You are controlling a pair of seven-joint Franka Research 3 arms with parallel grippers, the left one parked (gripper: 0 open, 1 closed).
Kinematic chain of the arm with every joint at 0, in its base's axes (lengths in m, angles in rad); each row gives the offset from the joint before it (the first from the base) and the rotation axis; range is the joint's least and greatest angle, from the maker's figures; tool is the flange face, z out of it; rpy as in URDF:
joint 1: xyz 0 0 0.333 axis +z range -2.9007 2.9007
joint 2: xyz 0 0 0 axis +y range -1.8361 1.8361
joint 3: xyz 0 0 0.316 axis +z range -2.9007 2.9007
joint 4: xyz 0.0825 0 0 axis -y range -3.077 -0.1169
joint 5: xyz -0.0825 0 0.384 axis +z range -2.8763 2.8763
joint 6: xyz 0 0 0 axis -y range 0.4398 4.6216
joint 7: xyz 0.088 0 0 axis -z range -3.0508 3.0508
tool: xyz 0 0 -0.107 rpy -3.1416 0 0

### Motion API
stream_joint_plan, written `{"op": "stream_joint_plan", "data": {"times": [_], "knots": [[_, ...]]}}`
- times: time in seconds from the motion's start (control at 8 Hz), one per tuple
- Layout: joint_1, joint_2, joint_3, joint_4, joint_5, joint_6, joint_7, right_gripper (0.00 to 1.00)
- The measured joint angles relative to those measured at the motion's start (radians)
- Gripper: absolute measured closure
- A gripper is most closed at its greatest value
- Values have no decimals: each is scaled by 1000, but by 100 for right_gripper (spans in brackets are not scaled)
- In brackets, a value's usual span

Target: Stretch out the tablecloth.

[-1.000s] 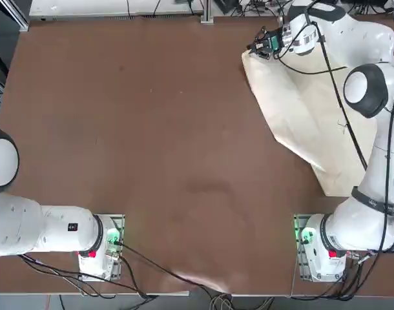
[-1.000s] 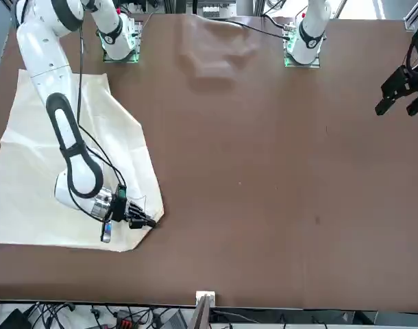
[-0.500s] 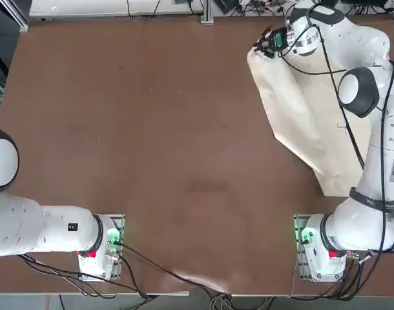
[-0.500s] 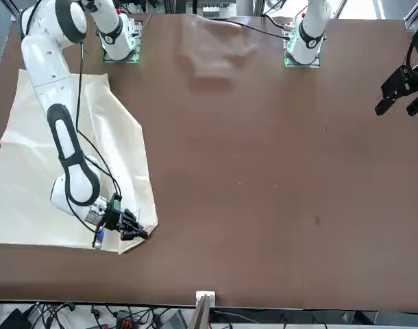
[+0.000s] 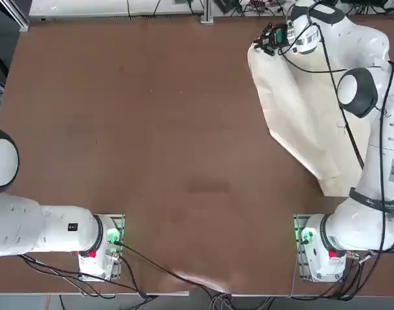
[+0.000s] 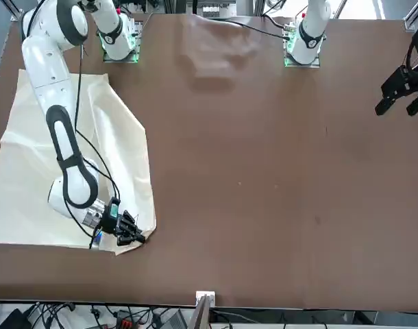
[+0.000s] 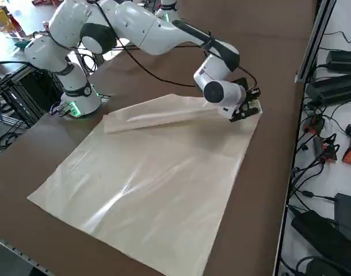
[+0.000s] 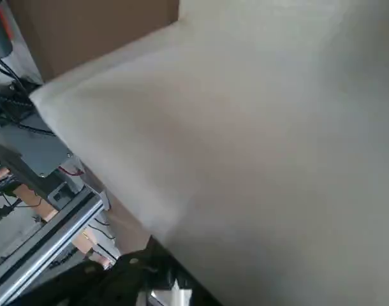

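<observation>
The cream tablecloth lies on the right half of the brown table, creased, with one long edge folded over. My right gripper is low at the cloth's far corner, close to the table's far edge, and shut on that corner. From across the table the gripper sits at the corner nearest the camera, with the tablecloth spreading behind it. The right side view shows the gripper pinching the far corner of the tablecloth. In the wrist view the tablecloth fills about two thirds of the picture.
The brown table stretches bare to the left of the cloth. Its far edge runs just beyond the gripper. Cables and black power bricks lie off the table past that edge. My right arm's base stands at the near edge.
The gripper has moved toward the table's far edge and slightly to my right, dragging the cloth's corner with it; the cloth's left edge has shifted and straightened a little.
</observation>
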Motion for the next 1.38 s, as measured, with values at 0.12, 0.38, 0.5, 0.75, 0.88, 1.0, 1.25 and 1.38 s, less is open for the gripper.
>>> {"op": "stream_joint_plan", "data": {"times": [0.12,0.38,0.5,0.75,0.88,1.0,1.25,1.38], "knots": [[1,10,-4,22,0,1,52,98],[2,35,-27,63,0,-3,141,98],[1,42,-33,73,0,-9,186,98],[2,50,-34,86,0,-11,251,98],[2,54,-34,90,1,-13,272,98],[3,61,-34,95,3,-14,281,98],[5,79,-32,109,9,-22,287,98],[8,86,-30,112,10,-23,287,98]]}}
